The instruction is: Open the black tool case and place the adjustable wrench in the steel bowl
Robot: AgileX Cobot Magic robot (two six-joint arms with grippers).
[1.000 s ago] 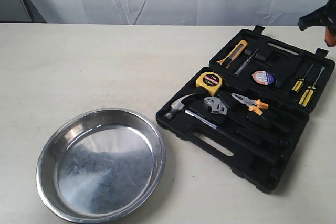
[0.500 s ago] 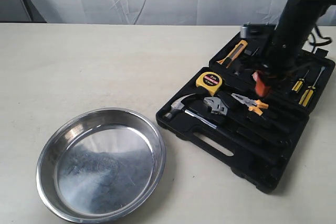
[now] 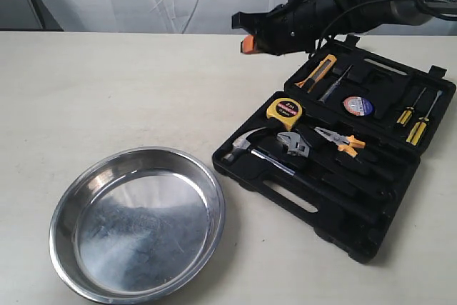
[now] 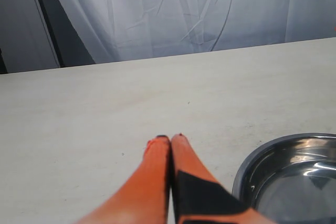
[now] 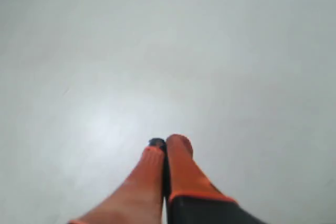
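While one case (image 3: pixel 357 237) lies open — one wrench (image 3: pixel 293 144) inside; one bowl (image 3: pixel 139 152) nearby.

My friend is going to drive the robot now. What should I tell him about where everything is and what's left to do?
Left gripper: shut, holding nothing, up in the air over the table next to the bowl.
Right gripper: shut, holding nothing, up in the air by the far side of the case.
Case: lid open and lying flat. That step is done.
Wrench: in the case, between the hammer and the pliers.
Bowl: empty, on the table beside the case.
Left to do: open a gripper, pick the wrench out of the case, and put it in the bowl.
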